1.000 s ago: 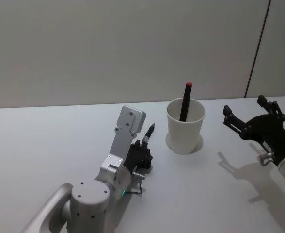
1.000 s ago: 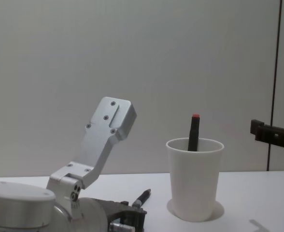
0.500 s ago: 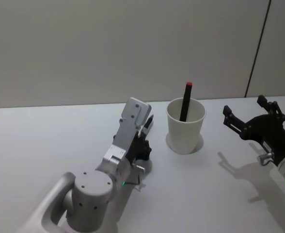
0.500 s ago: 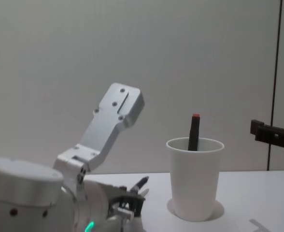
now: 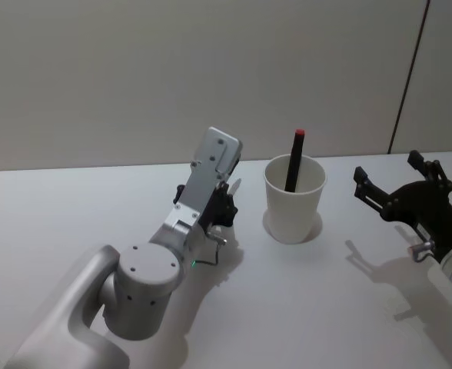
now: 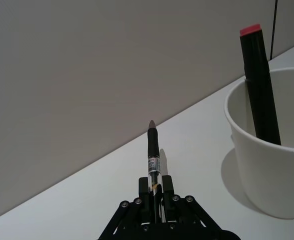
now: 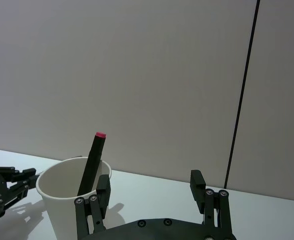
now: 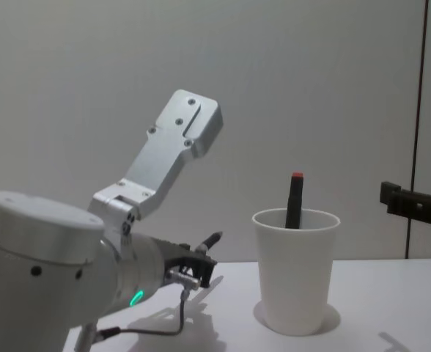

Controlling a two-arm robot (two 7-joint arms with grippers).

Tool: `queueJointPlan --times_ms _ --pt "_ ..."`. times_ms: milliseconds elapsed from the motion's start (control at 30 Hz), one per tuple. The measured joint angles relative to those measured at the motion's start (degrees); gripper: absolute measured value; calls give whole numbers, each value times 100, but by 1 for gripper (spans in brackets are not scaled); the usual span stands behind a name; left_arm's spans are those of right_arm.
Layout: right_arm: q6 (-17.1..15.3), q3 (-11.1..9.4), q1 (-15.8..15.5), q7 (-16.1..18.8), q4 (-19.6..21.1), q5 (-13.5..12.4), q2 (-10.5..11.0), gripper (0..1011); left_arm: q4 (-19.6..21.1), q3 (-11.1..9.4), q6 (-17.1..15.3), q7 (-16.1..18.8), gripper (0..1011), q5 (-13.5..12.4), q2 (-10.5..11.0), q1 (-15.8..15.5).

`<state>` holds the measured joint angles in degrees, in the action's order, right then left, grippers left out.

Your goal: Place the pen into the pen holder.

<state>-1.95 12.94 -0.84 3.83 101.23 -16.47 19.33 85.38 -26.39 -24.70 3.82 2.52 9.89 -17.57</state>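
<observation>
Left wrist view: the left gripper point(image 6: 155, 189) clamps its fingers on the pen point(image 6: 153, 149) near its rear end; the pen is likely light, stiff and slick. The right gripper point(image 7: 150, 182) hovers right of the pen holder point(image 7: 62, 192), fingers apart.

lab, bare white table point(image 5: 49, 223), plain wall point(image 5: 134, 77)

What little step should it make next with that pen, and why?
Probably raise the left tool so the pen clears the rim of the pen holder. The tool is shut on the pen beside it, tip lower than the rim. A red-capped marker stands inside. The right tool sits open at the right.
</observation>
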Motion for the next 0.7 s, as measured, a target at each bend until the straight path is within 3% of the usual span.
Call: queueJointPlan --times_ms 300,700 --pt "0 0 0 0 0 0 0 1001 55 93 -24 -14 154 -69 -3 -75" --pt "0 0 0 0 0 0 0 1001 626 308 -194 236 154 65 164 67"
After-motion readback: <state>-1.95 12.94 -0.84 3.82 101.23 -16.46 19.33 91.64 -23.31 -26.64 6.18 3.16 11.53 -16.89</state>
